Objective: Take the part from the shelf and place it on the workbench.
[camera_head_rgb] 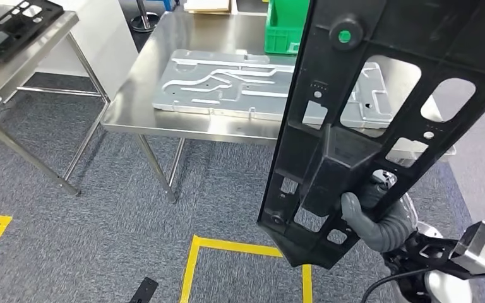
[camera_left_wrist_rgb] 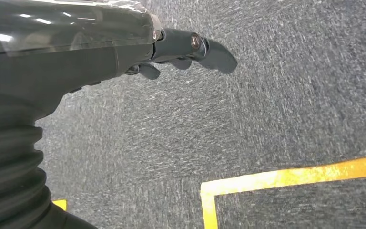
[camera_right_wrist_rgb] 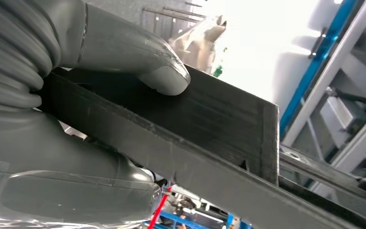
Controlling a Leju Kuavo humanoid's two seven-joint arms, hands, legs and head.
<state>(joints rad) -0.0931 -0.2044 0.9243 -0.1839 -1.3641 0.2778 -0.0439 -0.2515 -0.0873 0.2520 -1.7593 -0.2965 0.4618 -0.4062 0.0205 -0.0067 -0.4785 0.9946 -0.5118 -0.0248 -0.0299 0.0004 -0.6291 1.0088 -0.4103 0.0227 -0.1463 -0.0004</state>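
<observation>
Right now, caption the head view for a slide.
Right hand carries the black part upright toward the steel workbench.

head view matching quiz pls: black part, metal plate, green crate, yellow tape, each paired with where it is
Things:
1. black part
2. metal plate
3. green crate
4. yellow tape

Places:
A. on the carpet floor
B. lying flat on the steel workbench
C. held up by the right hand
D. at the far side of the workbench, behind the plate

Pairs: 1-C, 2-B, 3-D, 4-A
</observation>
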